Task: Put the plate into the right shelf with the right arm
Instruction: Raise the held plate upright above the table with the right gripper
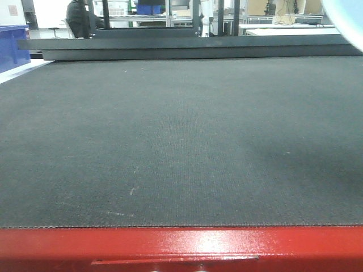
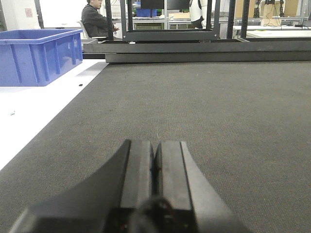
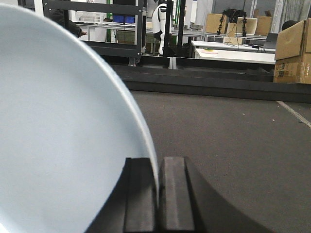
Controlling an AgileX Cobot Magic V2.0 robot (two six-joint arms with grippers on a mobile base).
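Exterior front-facing view first: a broad dark woven mat [image 1: 181, 141] is seen filling almost the whole picture, edged on the near side by a glossy red-painted table frame [image 1: 181, 243]. No stainless-steel rack can be made out in any view, so the right shelf is judged to lie out of frame.

Next in size, the plain white, round, glossy shallow plate [image 3: 63, 136] is caught in the right wrist view. It is held on edge above the mat, its face filling the left half of the picture. A pale blur in the top right corner of the front view [image 1: 347, 17] is taken to be the same plate, lifted clear of the table.

Over on the left wrist view, a blue plastic bin [image 2: 39, 56] is seen standing on a white surface [image 2: 34, 121] beside the mat.

Now the grippers. The right gripper [image 3: 158, 167] is clamped on the plate's thin rim, with one black pad on each face. The left gripper [image 2: 155, 150] is seen low over the mat, its jaws pressed together with nothing between them.

On handling, the plate is judged stiff, breakable and slick-glazed. With only a rim pinch and most of the dish hanging to one side, twisting or slipping in the pads is the risk. A deeper bite past the upturned rim would be safer. A slow, level carry and a gentle set-down are called for, since a knock on metal rails could chip it.
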